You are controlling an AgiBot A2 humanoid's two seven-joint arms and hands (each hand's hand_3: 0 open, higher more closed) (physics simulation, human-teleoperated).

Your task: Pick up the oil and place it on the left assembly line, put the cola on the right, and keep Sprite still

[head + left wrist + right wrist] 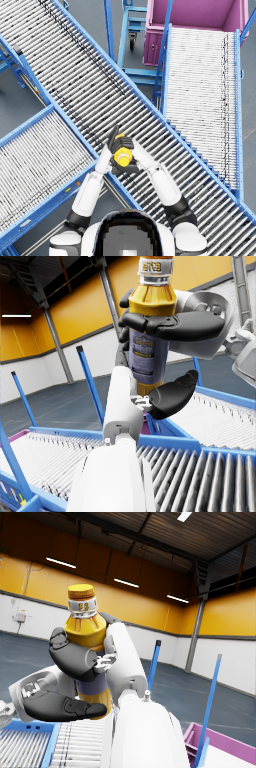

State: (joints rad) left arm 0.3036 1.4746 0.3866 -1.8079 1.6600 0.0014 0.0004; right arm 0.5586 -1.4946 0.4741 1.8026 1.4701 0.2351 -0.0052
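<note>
Yellow-capped amber plastic oil bottle (122, 158) upright, grasped by left hand (113, 145) and right hand (132, 145) above grey roller conveyor surface (90, 90), near its blue side rail (75, 131).

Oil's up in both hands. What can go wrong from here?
1. The left hand and the right hand both grip the oil bottle. Releasing one could tilt or drop it.
2. The bottle hangs over the middle conveyor, not the left assembly line. The blue rail between them may catch it if carried low.
</note>
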